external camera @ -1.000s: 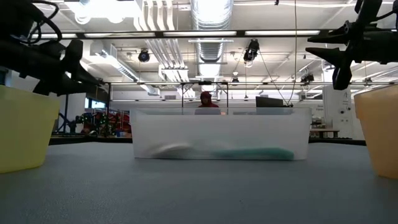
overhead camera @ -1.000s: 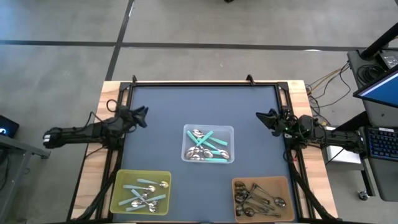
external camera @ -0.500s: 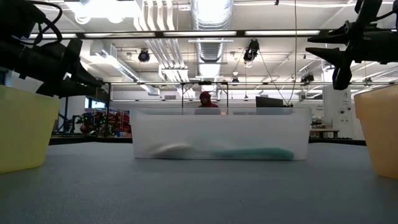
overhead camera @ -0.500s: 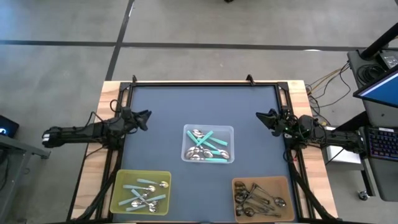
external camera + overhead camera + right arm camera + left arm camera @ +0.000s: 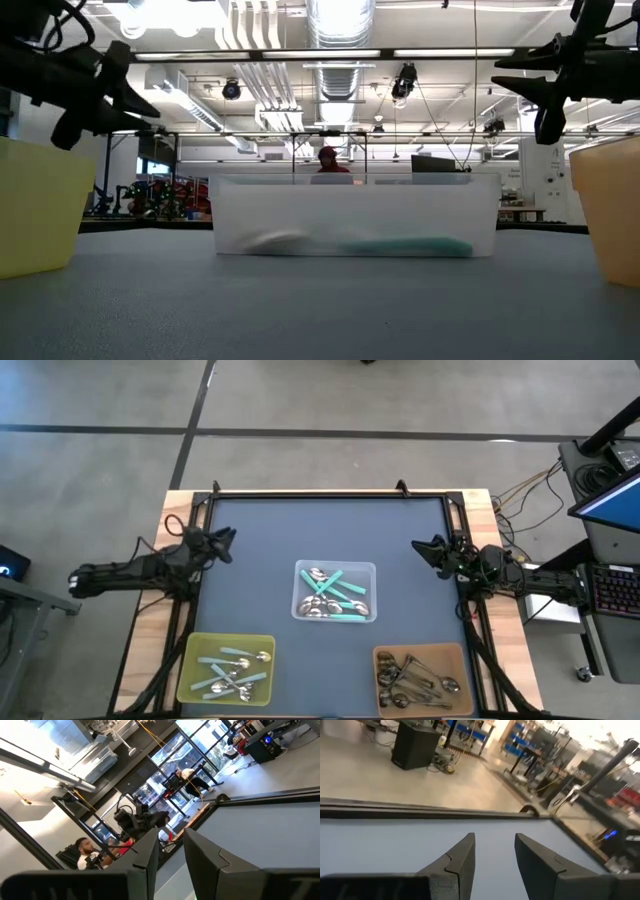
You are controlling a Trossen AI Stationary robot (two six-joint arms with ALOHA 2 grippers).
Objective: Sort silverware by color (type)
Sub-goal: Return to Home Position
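Three bins: a clear bin (image 5: 298, 592) sits mid-surface. A yellow bin (image 5: 185, 670) is at the lower-left corner in the high view and a brown bin (image 5: 463, 660) at the lower-right, all well apart.
Surface (image 5: 320, 525): a dark grey mat inside a black frame, with wood showing along both sides.
Teal spoons (image 5: 345, 592): heaped in the clear bin with handles crossing and the shiny bowls bunched toward its left side. In the low view they show as a teal smear through the cloudy wall.
Pale spoons (image 5: 228, 672): in the yellow bin, lying criss-cross.
Dark spoons (image 5: 415, 675): tangled together in the brown bin.
Left end effector (image 5: 226, 544): at the surface's left edge, level with the space above the clear bin and aimed inward. It is raised off the mat. Its wrist view shows the fingers (image 5: 462, 857) a narrow gap apart, holding nothing and touching nothing.
Right end effector (image 5: 420, 550): at the right edge, aimed inward and facing the left one across the clear bin. It is also raised. The fingers (image 5: 202, 850) are slightly parted with nothing between them.
Low view: both arms hang higher than the bin rims, one toward each side.
Person (image 5: 327, 160): in the room beyond, behind the clear bin.
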